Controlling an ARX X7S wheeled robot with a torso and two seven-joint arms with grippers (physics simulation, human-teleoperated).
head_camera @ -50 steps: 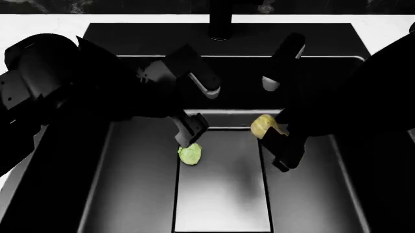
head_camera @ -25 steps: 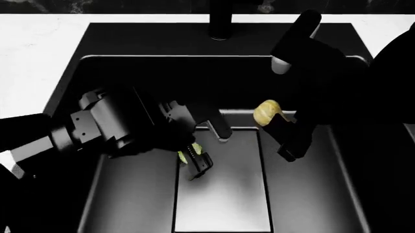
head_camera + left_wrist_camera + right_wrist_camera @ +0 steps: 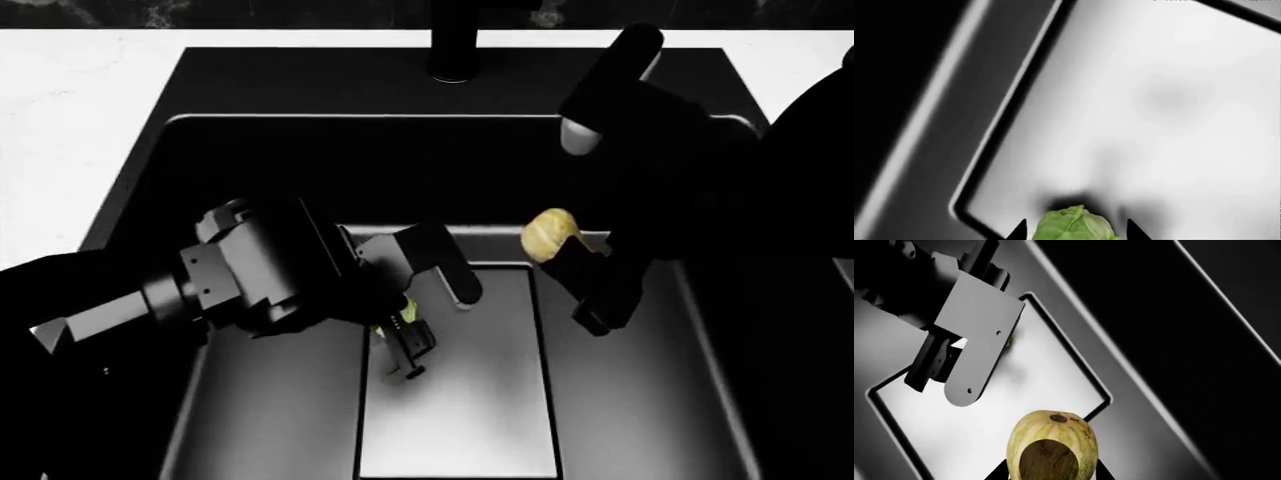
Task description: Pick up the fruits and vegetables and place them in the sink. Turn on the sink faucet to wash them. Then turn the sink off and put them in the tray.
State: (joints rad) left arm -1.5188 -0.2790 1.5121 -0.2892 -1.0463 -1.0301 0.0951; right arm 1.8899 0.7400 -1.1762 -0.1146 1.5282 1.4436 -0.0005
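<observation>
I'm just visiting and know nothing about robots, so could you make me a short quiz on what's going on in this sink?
1. True or false: the right claw holds the squash above the sink.
2. What sits between the left claw's fingers?
A. a brown jar
B. the green cabbage
C. nothing
3. Fill in: the faucet stands at the sink's ___ edge, in the head view.

Key: 1 true; 2 B; 3 far.
</observation>
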